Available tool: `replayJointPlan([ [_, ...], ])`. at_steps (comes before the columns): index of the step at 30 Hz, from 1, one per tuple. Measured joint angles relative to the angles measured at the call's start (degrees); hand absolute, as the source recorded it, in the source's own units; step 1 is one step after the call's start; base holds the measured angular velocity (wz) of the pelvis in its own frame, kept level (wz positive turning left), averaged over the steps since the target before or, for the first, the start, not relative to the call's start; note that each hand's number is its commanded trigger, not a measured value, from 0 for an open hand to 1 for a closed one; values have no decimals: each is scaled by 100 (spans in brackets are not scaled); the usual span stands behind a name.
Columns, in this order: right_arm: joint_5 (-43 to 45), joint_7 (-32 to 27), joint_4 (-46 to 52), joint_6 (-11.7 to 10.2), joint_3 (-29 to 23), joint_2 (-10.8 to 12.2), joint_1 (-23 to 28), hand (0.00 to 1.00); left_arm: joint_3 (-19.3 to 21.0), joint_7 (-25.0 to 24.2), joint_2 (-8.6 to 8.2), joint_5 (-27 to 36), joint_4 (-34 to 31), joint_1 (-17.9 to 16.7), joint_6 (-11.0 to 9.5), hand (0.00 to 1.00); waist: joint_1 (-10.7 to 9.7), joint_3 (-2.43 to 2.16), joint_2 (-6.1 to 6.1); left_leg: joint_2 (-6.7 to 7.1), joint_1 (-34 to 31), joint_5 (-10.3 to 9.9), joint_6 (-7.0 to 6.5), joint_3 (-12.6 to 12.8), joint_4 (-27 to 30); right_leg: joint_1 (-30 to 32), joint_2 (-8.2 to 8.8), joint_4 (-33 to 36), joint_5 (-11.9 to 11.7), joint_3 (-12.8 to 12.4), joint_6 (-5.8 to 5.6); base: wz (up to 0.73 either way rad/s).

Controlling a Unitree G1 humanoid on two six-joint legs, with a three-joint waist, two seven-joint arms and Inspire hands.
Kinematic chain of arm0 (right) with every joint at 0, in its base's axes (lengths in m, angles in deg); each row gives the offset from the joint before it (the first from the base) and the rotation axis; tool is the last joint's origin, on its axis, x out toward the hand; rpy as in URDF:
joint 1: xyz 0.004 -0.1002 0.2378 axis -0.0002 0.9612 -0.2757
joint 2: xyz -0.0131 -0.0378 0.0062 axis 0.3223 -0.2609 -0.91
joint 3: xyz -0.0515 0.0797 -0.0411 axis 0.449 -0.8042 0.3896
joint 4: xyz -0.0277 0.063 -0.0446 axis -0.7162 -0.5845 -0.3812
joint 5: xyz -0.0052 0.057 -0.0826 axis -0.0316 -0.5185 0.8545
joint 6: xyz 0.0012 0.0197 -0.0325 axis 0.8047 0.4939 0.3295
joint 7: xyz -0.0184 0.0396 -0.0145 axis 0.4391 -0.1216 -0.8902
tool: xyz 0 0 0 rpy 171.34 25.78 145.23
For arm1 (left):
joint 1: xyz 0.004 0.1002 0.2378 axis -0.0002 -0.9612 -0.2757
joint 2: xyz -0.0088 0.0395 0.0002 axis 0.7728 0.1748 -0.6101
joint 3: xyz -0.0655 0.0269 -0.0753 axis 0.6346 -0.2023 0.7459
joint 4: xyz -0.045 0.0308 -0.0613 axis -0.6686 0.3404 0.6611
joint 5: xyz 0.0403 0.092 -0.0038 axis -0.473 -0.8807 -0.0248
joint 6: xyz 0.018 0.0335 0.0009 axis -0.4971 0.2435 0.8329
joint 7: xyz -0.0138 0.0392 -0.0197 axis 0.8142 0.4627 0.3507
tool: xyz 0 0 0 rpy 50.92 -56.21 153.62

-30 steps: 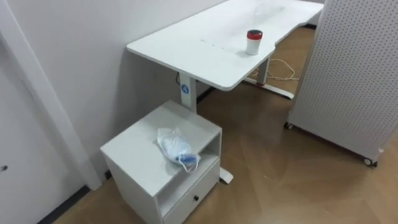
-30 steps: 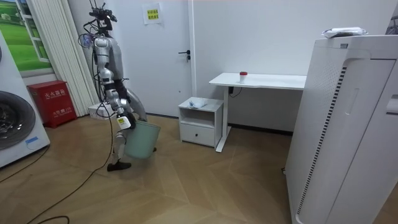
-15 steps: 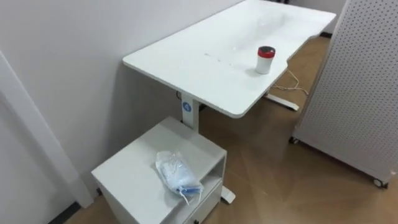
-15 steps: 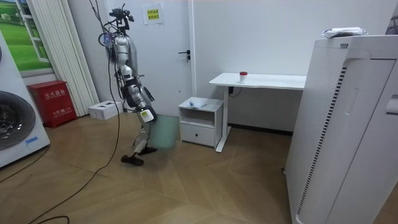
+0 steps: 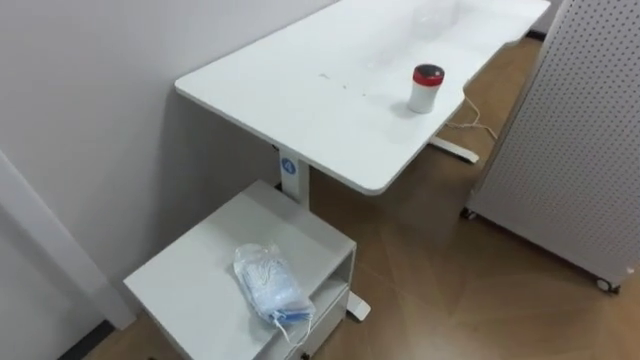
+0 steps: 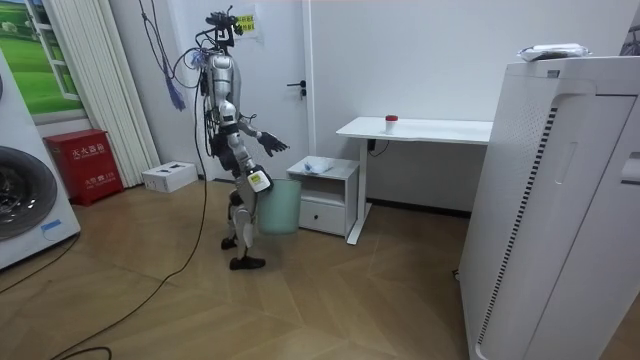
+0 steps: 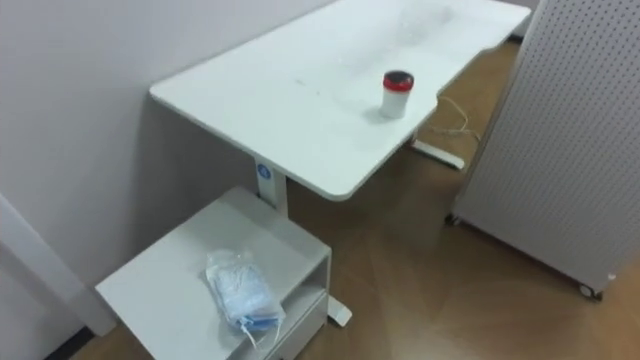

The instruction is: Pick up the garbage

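Observation:
A crumpled clear bag with blue stuff in it (image 5: pixel 268 285) lies on top of a low white cabinet (image 5: pixel 190 275), also seen in the right eye view (image 7: pixel 240 290). On the white desk (image 5: pixel 320 90) behind it stands a small white cup with a red lid (image 5: pixel 427 88). In the room view I stand just left of the cabinet (image 6: pixel 322 182), facing it. My right hand (image 6: pixel 257 182) hangs low and carries a pale green bin (image 6: pixel 281 205). My left hand (image 6: pixel 272 143) is raised forward at waist height with its fingers spread.
A white perforated panel on wheels (image 5: pixel 570 130) stands right of the desk, with a cable (image 5: pixel 470 125) on the wooden floor between them. A tall white appliance (image 6: pixel 555 200) fills the room view's right. A door (image 6: pixel 275 90) is behind me.
I have walked to the room view's right, up to the cabinet, with the bin in hand. My left hand has lifted forward. The eye view has shifted with my steps.

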State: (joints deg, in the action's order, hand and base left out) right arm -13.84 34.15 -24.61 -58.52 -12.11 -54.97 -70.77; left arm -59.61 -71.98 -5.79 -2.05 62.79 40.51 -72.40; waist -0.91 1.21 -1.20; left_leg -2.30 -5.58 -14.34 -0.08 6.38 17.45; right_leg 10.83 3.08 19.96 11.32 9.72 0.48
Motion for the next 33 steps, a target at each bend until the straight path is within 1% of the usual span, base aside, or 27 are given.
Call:
replayJointPlan([
  [2, 8, 2, 43, -1, 9, 18, -61, 100, -14, 163, -7, -129, -3, 187, -21, 0, -53, 6, 21, 1, -184, 0, 0, -13, 42, 196, 4, 47, -37, -14, 4, -3],
  [3, 72, 0, 39, -1, 36, 19, -147, 100, -65, 260, -15, -225, 2, 314, -25, 0, -69, 18, 39, 2, -296, 0, 0, -11, 74, 321, 3, 70, -70, -37, 8, -8],
  [4, 67, 0, 34, -1, 55, 19, -176, 100, -148, 384, -22, -282, 65, 444, -85, 0, -93, 42, 74, 1, -409, 0, -1, -13, 123, 420, 3, 79, -105, -48, 12, -10],
  [5, 66, -2, 33, 0, 74, 18, -240, 100, -197, 445, -23, -266, 123, 506, -119, 0, -101, 54, 89, -1, -457, 0, -1, -11, 144, 462, 1, 80, -120, -54, 14, -10],
  [7, 76, -7, 31, 4, 166, 45, -392, 100, -329, 697, -18, -254, 407, 804, -166, 0, -215, 72, 110, -7, -769, 0, -1, 15, 336, 765, 7, 201, -168, -92, 32, -9],
  [8, 79, -12, 32, 7, 188, 56, -441, 100, -362, 751, -18, -239, 535, 897, -173, 0, -239, 75, 108, -3, -839, 0, -1, 24, 376, 852, 19, 262, -168, -102, 32, -8],
  [9, 97, -43, 35, 11, 220, 65, -542, 100, -463, 839, -18, -227, 790, 1085, -181, 0, -294, 91, 103, 2, -966, 0, -1, 64, 458, 1021, 44, 396, -170, -127, 35, -11],
  [10, 136, -88, 56, 12, 243, 69, -617, 100, -515, 872, -20, -225, 972, 1227, -186, 0, -353, 120, 93, 5, -1058, 0, -2, 115, 514, 1150, 58, 485, -176, -164, 46, -15],
  [11, 139, -108, 79, 11, 265, 69, -634, 100, -523, 887, -20, -225, 1009, 1277, -186, 0, -365, 133, 79, 6, -1106, 0, -4, 140, 545, 1214, 64, 516, -182, -176, 56, -21],
  [13, 160, -199, 99, 2, 326, 75, -870, 100, -565, 993, -5, -212, 1095, 1550, -205, 0, -396, 226, 29, -1, -1389, -3, -8, 160, 747, 1501, 80, 660, -235, -182, 116, -15],
  [14, 155, -234, 100, 3, 342, 77, -928, 100, -582, 1040, -1, -197, 1111, 1623, -210, 0, -413, 241, 16, -5, -1485, -4, -9, 159, 817, 1586, 82, 702, -244, -188, 124, -3],
  [16, 148, -345, 103, 19, 504, 73, -1070, 100, -751, 1237, 7, -66, 1258, 1887, -231, 0, -500, 278, -10, -35, -1826, -8, -16, 161, 1056, 1885, 83, 801, -308, -196, 155, 0],
  [19, 105, -488, 282, 18, 773, 71, -1147, 100, -808, 1462, 6, -37, 1313, 2023, -267, 0, -529, 291, -29, -41, -2231, -15, -22, 170, 1248, 2288, 71, 970, -353, -290, 174, -8],
  [20, 73, -527, 363, 3, 788, 71, -1131, 100, -806, 1524, 7, -37, 1326, 2054, -268, 0, -533, 293, -33, -40, -2316, -14, -22, 171, 1297, 2374, 67, 1009, -361, -317, 173, -7],
  [22, -72, -608, 529, -9, 879, 64, -1135, 100, -795, 1700, 23, -29, 1352, 2147, -268, 0, -635, 308, -59, -44, -2629, -14, -25, 158, 1470, 2670, 63, 1131, -399, -350, 188, 0],
  [24, -110, -648, 583, -5, 937, 67, -1169, 100, -802, 1823, 27, 52, 1352, 2197, -268, 0, -681, 309, -68, -57, -2820, -14, -26, 146, 1577, 2838, 60, 1192, -418, -352, 206, -2],
  [26, -113, -679, 647, -55, 958, 68, -1169, 100, -809, 1962, 40, 158, 1353, 2226, -269, 0, -700, 308, -69, -105, -2965, -16, -26, 157, 1660, 2944, 48, 1187, -462, -317, 240, -7],
  [29, -318, -747, 761, -56, 1129, 68, -1145, 100, -927, 2173, 97, 160, 1363, 2300, -266, 0, -738, 309, -68, -161, -3143, -26, -17, 156, 1760, 3082, -8, 1185, -514, -322, 259, -6],
  [30, -402, -773, 832, -60, 1198, 68, -1148, 100, -962, 2220, 122, 174, 1364, 2371, -266, 0, -745, 310, -64, -212, -3244, -52, -17, 162, 1840, 3147, -21, 1188, -530, -302, 276, -7],
  [32, -513, -809, 922, -64, 1307, 66, -1156, 100, -1022, 2294, 137, 175, 1406, 2507, -266, 0, -762, 311, -62, -261, -3379, -82, -12, 151, 1939, 3236, -23, 1198, -550, -257, 298, -5],
  [33, -522, -813, 967, -62, 1341, 74, -1157, 100, -1026, 2327, 134, 167, 1429, 2567, -266, 0, -787, 321, -47, -304, -3424, -106, -13, 147, 2000, 3243, -42, 1209, -560, -224, 308, 0],
])
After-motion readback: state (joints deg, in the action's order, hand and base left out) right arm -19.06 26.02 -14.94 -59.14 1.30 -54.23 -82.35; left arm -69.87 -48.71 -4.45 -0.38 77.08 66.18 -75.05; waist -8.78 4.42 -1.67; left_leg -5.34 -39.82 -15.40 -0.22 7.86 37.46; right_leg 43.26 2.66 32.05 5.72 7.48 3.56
